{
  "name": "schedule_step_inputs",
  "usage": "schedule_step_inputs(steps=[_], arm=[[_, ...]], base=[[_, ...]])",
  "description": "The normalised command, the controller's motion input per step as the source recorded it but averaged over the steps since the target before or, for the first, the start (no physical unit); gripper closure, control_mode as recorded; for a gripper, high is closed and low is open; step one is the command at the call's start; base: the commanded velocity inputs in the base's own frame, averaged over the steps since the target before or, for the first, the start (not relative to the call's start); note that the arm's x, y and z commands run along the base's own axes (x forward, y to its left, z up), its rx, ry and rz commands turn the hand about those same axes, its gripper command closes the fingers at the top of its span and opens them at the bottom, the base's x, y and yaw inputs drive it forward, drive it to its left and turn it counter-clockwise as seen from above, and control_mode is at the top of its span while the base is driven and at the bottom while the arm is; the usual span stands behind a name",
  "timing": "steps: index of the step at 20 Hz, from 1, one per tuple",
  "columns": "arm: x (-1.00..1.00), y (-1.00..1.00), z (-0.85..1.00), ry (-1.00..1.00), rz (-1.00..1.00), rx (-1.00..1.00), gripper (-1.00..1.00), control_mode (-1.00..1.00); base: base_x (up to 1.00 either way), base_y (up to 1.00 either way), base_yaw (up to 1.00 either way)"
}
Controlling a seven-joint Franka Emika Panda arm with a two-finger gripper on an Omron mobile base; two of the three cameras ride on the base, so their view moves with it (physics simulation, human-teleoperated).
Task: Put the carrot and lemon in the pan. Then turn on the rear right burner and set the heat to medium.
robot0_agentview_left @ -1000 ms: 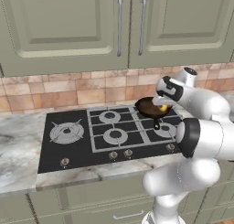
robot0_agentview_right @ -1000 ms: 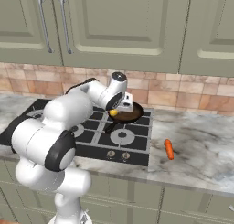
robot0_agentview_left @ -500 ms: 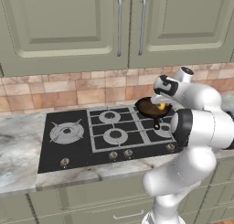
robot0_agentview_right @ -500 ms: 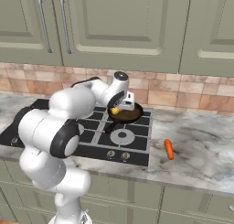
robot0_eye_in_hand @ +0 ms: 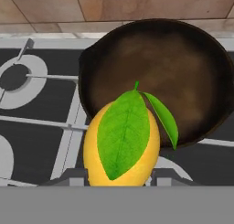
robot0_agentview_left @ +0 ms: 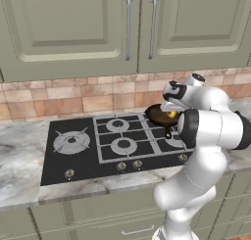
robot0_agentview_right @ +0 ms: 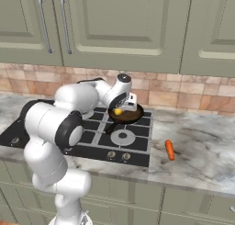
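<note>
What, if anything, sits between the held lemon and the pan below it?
Nothing visible. The lemon, held in the gripper, hangs over the near rim of the pan, whose dark inside is bare. The carrot lies apart on the counter.

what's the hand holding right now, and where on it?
The hand holds the lemon, fingers clamped on its two sides at the near end, above the pan.
</note>
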Motion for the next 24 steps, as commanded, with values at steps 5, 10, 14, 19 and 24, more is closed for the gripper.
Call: schedule_step_inputs(steps=[5,10,14,19,24], arm=[[0.25,-0.03,-0.14,0.00,0.00,0.00,1.00,-1.00],[0.27,-0.03,-0.18,0.00,0.00,0.00,1.00,-1.00],[0.17,-0.02,-0.12,0.00,0.00,0.00,1.00,-1.00],[0.16,0.00,-0.10,0.00,0.00,0.00,1.00,-1.00],[0.10,0.00,-0.14,0.00,0.00,0.00,1.00,-1.00]], base=[[0.00,0.00,0.00],[0.00,0.00,0.00],[0.00,0.00,0.00],[0.00,0.00,0.00],[0.00,0.00,0.00]])
